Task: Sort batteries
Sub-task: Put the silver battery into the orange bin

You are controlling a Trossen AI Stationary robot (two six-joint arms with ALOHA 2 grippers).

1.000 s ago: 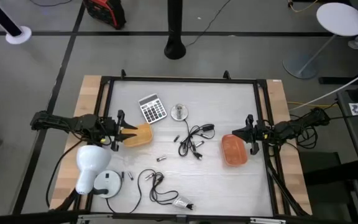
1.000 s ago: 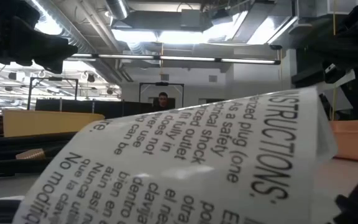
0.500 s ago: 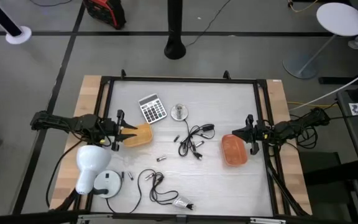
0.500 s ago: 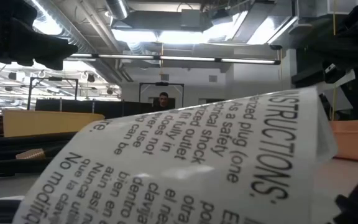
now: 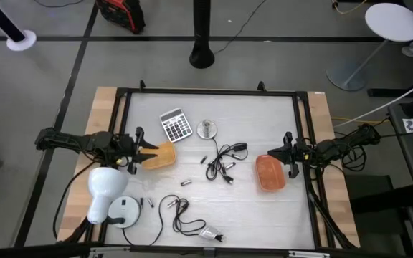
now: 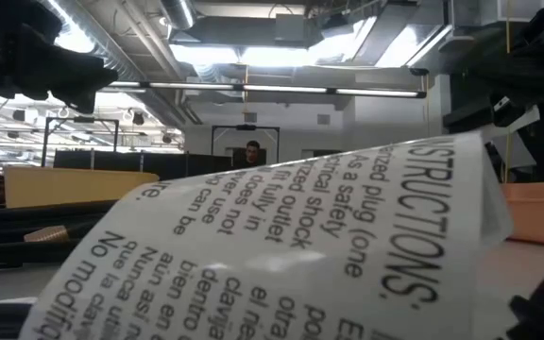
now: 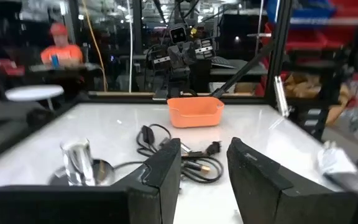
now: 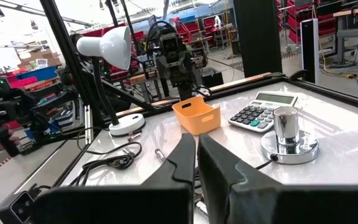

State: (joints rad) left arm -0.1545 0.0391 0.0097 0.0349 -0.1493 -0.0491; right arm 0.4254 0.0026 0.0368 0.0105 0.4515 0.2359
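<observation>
Both hands wait at opposite counter (image 5: pixel 264 107) edges: left hand (image 5: pixel 144 155) parted, empty; right hand (image 5: pixel 277 158) seemingly closed, empty.

Table top (image 5: pixel 264 215): glossy white, smooth, reflects light; bare wood strips (image 5: pixel 104 107) at sides, matt. Bin (image 8: pixel 196 116) and second bin (image 5: pixel 270 173): orange plastic, smooth. Silver object (image 8: pixel 288 134): polished metal, mirror-like. Calculator (image 5: pixel 176 125): grey plastic, matt keys. Cables (image 5: pixel 223 162): black rubbery sheath. Lamp (image 5: pixel 106 188): white glossy shade. Label (image 6: pixel 281 246): white printed paper. Gripper fingers (image 7: pixel 160 180): dark matt plastic.
</observation>
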